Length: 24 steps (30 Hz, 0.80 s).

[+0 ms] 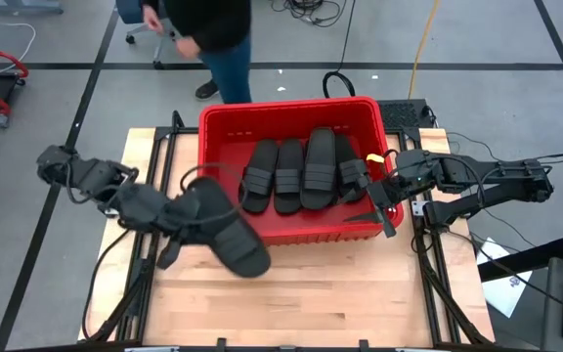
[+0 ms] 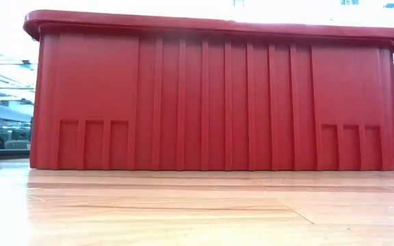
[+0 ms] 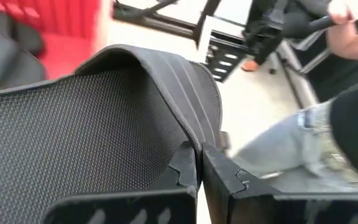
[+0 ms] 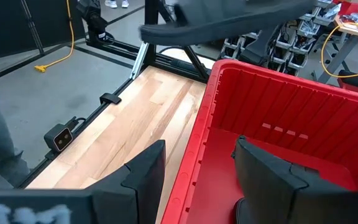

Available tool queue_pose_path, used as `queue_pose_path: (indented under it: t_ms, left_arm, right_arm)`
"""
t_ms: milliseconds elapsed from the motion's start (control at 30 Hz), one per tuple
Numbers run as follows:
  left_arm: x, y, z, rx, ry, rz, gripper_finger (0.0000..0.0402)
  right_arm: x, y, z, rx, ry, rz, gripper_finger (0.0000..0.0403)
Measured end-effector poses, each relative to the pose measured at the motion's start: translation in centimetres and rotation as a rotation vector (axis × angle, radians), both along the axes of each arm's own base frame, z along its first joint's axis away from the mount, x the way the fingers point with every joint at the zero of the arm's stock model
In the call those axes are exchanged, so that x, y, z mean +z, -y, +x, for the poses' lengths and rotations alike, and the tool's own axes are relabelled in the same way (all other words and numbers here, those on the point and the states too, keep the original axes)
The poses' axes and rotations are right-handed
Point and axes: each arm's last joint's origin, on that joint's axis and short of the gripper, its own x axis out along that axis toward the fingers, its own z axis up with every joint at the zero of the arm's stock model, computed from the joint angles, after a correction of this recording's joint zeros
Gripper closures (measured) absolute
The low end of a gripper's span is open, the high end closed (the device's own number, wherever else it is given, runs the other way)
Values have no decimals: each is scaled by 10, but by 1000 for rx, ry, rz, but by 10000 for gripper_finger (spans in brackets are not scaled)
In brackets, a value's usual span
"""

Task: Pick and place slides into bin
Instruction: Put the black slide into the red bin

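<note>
L gripper (image 1: pixel 195 207) clamped on a slide (image 1: pixel 231 233) just left-near the bin (image 1: pixel 225 119), R gripper (image 1: pixel 384 196) part open at bin's right rim: lift clear over rim, drop beside the four inside.

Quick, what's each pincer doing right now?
Left pincer: closed on a black slide, carried just outside the red bin's left front corner.
Right pincer: open, empty, hovering over the bin's right front corner.

Black ribbed slides (image 1: pixel 291 176), red ribbed bin (image 1: pixel 225 119), pale wood-grain table (image 1: pixel 311 293).
</note>
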Motion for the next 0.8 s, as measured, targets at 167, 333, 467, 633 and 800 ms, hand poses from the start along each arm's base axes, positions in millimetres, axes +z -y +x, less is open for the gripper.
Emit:
queue_pose_path:
  t_ms: [167,333,467,633,800]
  left_arm:
    - [2,-27,9,12,45,119,401]
    - [2,-55,17,36,71,229,401]
    - [-1,-76,24,15,71,282,401]
    - [-13,-101,41,-48,38,338,401]
    - [-32,-127,64,-141,3,389,401]
  right_arm:
    - [0,0,0,0,0,0,222]
    - [0,0,0,0,0,0,222]
    - [0,0,0,0,-1,0,222]
    - [0,0,0,1,0,-3,222]
    - [0,0,0,1,-1,-3,222]
